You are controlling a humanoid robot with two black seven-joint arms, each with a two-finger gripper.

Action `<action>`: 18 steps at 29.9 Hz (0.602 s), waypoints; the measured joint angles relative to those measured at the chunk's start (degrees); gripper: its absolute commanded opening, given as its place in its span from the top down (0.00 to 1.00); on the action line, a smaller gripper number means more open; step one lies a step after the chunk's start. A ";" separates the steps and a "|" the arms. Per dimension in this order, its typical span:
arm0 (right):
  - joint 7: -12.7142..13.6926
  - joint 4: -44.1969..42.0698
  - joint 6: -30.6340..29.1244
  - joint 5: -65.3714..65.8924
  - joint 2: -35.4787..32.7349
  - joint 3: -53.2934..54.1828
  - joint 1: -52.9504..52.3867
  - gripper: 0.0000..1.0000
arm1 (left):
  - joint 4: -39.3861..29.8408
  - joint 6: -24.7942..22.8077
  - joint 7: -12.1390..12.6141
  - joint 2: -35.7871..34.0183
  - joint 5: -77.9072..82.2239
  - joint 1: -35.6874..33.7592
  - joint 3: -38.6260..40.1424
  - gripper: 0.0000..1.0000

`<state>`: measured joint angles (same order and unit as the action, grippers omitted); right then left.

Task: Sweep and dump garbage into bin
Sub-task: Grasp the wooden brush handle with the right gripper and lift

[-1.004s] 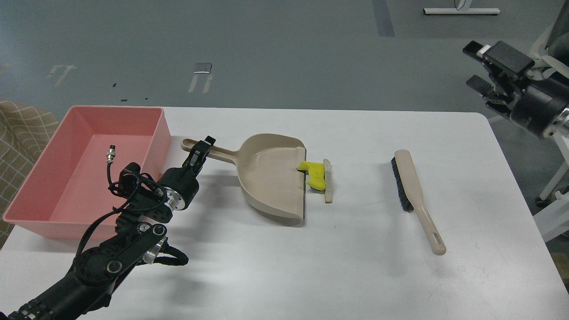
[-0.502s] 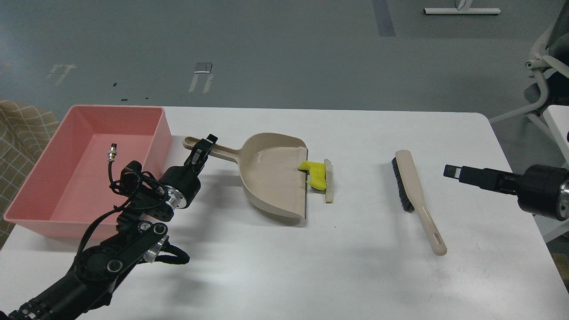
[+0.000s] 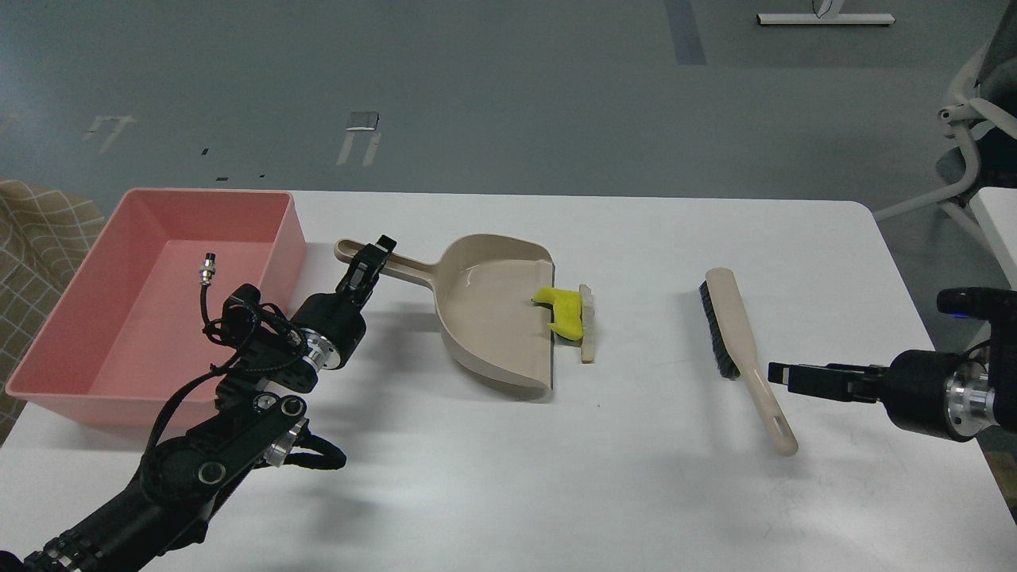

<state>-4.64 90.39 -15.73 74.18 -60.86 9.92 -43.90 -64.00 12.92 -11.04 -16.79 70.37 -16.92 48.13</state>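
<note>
The yellow sponge [image 3: 564, 311] lies at the mouth of the beige dustpan [image 3: 493, 314], partly over its front lip. The bread slice [image 3: 586, 324] stands on edge against the sponge's right side, on the table. My left gripper [image 3: 373, 258] is shut on the dustpan's handle [image 3: 409, 273]. The pink bin [image 3: 208, 193] stands at the far left, just left of that handle. My right gripper [image 3: 783, 373] is low over the table, pointing left, right beside the handle of the beige brush [image 3: 735, 322]. Its fingers show as one dark bar.
The white table [image 3: 651, 492] ends at a right edge near my right arm. A white chair base [image 3: 965, 151] stands beyond the right corner. A loose cable plug [image 3: 210, 266] on my left arm hangs over the bin.
My right arm has come down from the upper right to table height beside the brush handle. My left gripper has pushed the dustpan slightly right, toward the sponge.
</note>
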 measured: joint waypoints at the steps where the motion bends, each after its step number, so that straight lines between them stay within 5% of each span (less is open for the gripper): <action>1: 0.19 -0.01 0.00 0.00 0.26 -0.01 0.22 0.03 | 0.00 0.00 0.00 0.00 -0.01 0.06 0.00 1.00; 18: 1.29 -0.57 0.06 0.18 4.74 -0.08 3.03 0.14 | 0.00 0.00 -0.04 0.06 -0.06 0.35 0.04 1.00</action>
<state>-3.34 89.82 -15.67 74.36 -56.12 9.84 -40.87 -63.99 12.92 -11.08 -16.73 70.31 -16.56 48.17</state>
